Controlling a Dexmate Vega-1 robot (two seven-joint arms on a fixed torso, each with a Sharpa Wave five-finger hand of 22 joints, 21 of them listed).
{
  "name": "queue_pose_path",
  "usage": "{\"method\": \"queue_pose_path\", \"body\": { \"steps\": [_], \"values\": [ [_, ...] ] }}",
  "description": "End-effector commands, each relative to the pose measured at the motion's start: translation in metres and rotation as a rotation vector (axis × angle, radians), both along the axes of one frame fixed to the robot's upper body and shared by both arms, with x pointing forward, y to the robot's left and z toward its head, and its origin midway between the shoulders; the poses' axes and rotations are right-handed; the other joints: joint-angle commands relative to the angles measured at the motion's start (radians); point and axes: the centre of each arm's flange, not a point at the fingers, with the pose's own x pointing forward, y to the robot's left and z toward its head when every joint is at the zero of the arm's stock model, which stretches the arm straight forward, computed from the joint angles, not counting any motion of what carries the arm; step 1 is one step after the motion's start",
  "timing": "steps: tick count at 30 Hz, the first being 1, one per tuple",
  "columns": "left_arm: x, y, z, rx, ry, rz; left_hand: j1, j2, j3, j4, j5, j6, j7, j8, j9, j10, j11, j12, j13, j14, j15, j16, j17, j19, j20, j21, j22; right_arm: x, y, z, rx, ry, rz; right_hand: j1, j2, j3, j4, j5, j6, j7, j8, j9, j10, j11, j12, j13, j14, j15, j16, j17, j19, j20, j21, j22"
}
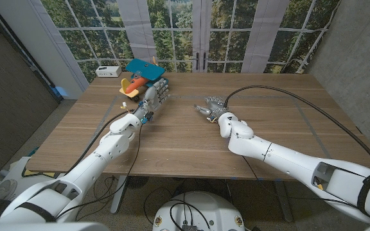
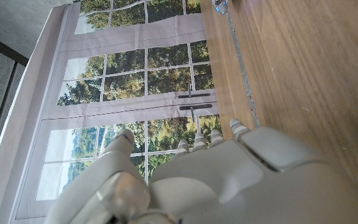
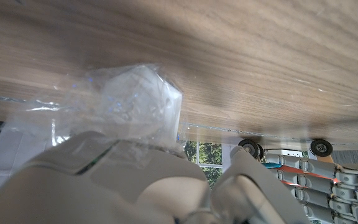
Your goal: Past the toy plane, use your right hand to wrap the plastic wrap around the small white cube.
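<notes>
On the table (image 1: 191,138), mid-far, the cube (image 3: 143,99) is seen wrapped in plastic wrap (image 3: 48,115) only by the right wrist camera, right by the open right robot hand (image 1: 211,106). From the head camera, the left robot hand (image 1: 154,95), fingers apart, is seen beside the toy plane (image 1: 142,70).

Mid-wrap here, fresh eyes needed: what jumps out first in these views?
The right robot hand near the table's middle draws the eye, working on the small white cube bundled in crinkled plastic wrap, seen close in the right wrist view. Next is the colourful toy plane at the far left of the wooden table, with the left robot hand right beside it.
</notes>
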Motion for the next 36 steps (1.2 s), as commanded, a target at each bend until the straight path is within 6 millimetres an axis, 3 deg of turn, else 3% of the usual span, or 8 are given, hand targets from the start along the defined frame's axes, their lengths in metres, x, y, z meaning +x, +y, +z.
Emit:
{"method": "queue_pose_path", "body": {
  "steps": [1,6,10,15,23,26,30,36],
  "values": [
    [0.001,0.001,-0.001,0.0,0.002,-0.002,0.0,0.001,0.007,0.003,-0.002,-0.171,-0.006,0.003,0.004,-0.222,-0.002,0.001,0.004,-0.17,-0.003,0.002,0.002,-0.003,0.005,0.006,0.002,-0.01,-0.001,0.003,0.092,-0.116,0.067,0.022,0.08,0.03,-0.034,0.021,0.024,-0.067,0.01,0.001,-0.035,0.002,0.012,0.002,-0.08,0.016,0.014,-0.015,0.048,0.054,0.022,0.001],
    [0.001,0.002,-0.001,-0.003,0.004,-0.005,0.0,0.001,0.007,0.004,-0.002,-0.172,-0.006,0.003,0.004,-0.223,-0.002,0.001,0.005,-0.171,-0.002,0.002,0.003,-0.004,0.005,0.006,0.002,-0.015,0.002,0.01,0.116,-0.184,0.101,0.088,0.076,0.075,-0.075,0.02,0.046,-0.083,0.011,0.002,0.003,0.002,0.015,0.001,-0.022,0.027,0.016,-0.025,0.11,0.093,0.033,0.0],
    [0.001,0.003,-0.002,-0.005,0.005,-0.001,0.0,0.001,0.007,0.004,-0.002,-0.172,-0.006,0.003,0.004,-0.223,-0.002,0.001,0.005,-0.17,-0.003,0.002,0.003,-0.004,0.006,0.005,0.002,-0.022,0.003,0.012,0.162,-0.273,0.126,0.175,0.066,0.129,-0.134,0.0,0.146,-0.079,0.03,0.004,0.111,0.007,0.033,0.002,0.093,0.018,0.028,-0.027,0.224,0.1,0.053,0.002],
    [0.0,0.004,-0.003,-0.007,0.004,-0.003,-0.001,0.001,0.007,0.004,-0.002,-0.172,-0.006,0.003,0.004,-0.223,-0.002,0.001,0.005,-0.171,-0.003,0.002,0.003,-0.004,0.006,0.005,0.002,-0.026,0.003,0.017,0.205,-0.316,0.156,0.199,0.06,0.142,-0.154,-0.008,0.16,-0.078,0.026,0.004,0.136,0.012,0.033,0.003,0.139,0.022,0.034,-0.026,0.273,0.102,0.063,0.003],
    [-0.001,0.006,-0.003,-0.008,0.003,0.0,-0.002,0.001,0.007,0.005,-0.002,-0.172,-0.007,0.003,0.004,-0.222,-0.001,0.001,0.005,-0.17,-0.003,0.002,0.003,-0.004,0.006,0.005,0.002,-0.03,0.001,0.021,0.284,-0.337,0.214,0.191,0.044,0.134,-0.153,-0.014,0.156,-0.079,0.02,0.005,0.141,0.021,0.03,0.004,0.154,0.03,0.037,-0.02,0.279,0.11,0.061,0.004],
    [-0.001,0.006,-0.003,-0.005,0.001,-0.004,-0.002,0.001,0.007,0.005,-0.002,-0.172,-0.007,0.003,0.004,-0.222,-0.002,0.001,0.005,-0.171,-0.003,0.002,0.003,-0.004,0.006,0.005,0.002,-0.032,-0.001,0.025,0.323,-0.347,0.243,0.155,-0.026,0.091,-0.154,-0.021,0.162,-0.082,0.016,0.005,0.152,0.033,0.027,0.005,0.158,0.043,0.034,-0.013,0.277,0.125,0.053,0.005],
    [-0.001,0.006,-0.002,-0.005,-0.001,-0.006,-0.002,0.001,0.007,0.006,-0.002,-0.172,-0.007,0.003,0.004,-0.224,-0.003,0.001,0.005,-0.171,-0.003,0.002,0.003,-0.004,0.006,0.005,0.002,-0.036,-0.003,0.031,0.381,-0.378,0.276,0.128,-0.059,0.064,-0.149,-0.019,0.178,-0.084,0.019,0.006,0.168,0.035,0.028,0.006,0.168,0.052,0.036,-0.009,0.275,0.135,0.048,0.006],
    [-0.003,0.007,-0.002,-0.003,-0.005,-0.006,-0.002,0.001,0.007,0.006,-0.002,-0.173,-0.006,0.003,0.004,-0.224,-0.003,0.001,0.005,-0.171,-0.002,0.002,0.003,-0.005,0.006,0.005,0.002,-0.042,-0.009,0.037,0.494,-0.422,0.327,0.112,-0.072,0.051,-0.145,-0.013,0.197,-0.083,0.023,0.006,0.197,0.04,0.035,0.007,0.19,0.05,0.042,-0.007,0.288,0.138,0.049,0.007]
  ]
}}
